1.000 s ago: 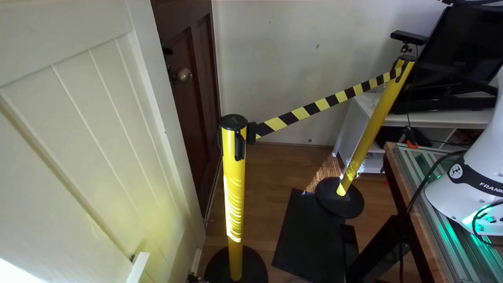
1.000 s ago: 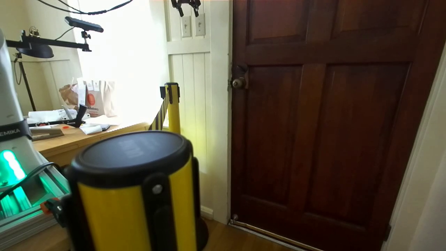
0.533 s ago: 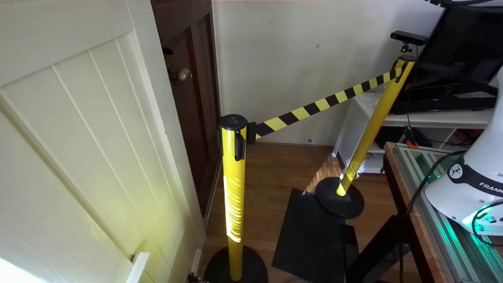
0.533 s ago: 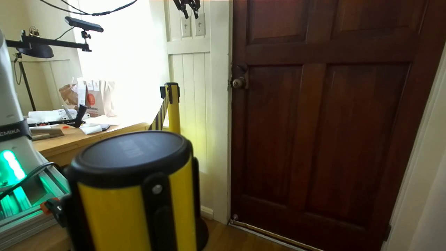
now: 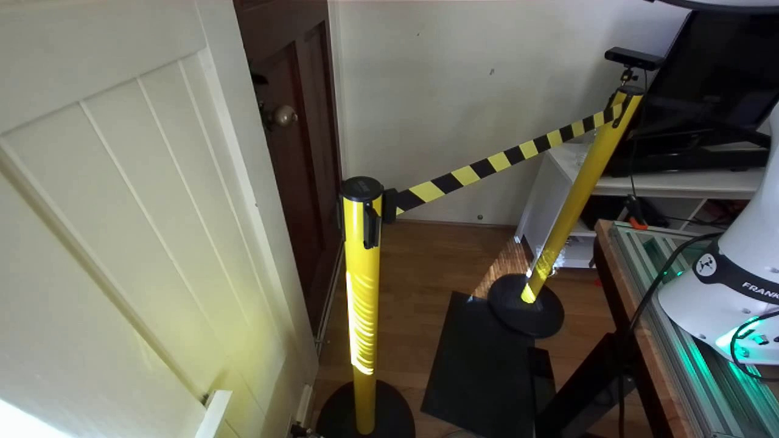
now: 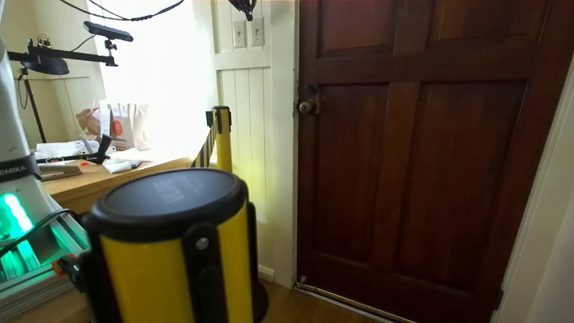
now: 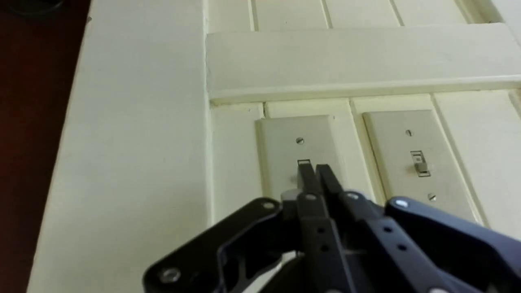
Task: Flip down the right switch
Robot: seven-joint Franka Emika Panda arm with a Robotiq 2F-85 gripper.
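The right switch (image 6: 257, 32) is on the white wall beside the door frame. In the wrist view, which is turned over, its plate (image 7: 281, 142) lies on the left, and a finger covers the toggle and most of its slot. My gripper (image 7: 313, 166) is shut with only a thin gap and nothing between its fingers. Its tips overlap the right plate in that view; whether they touch it I cannot tell. In an exterior view the gripper (image 6: 249, 16) hangs at the top edge, just above the plates. The left switch's toggle (image 7: 421, 167) shows plainly.
A dark wooden door (image 6: 350, 157) adjoins the white trim (image 7: 142, 122). A rail (image 7: 358, 65) crosses the wall near the plates. Yellow posts (image 5: 363, 274) joined by striped tape (image 5: 499, 161) stand on the floor. A desk (image 6: 116, 177) bears a paper bag (image 6: 130, 128).
My gripper's fingers have come together from a wide spread. The gripper has drifted slightly to the right in an exterior view, and the hanging cable has shifted right too.
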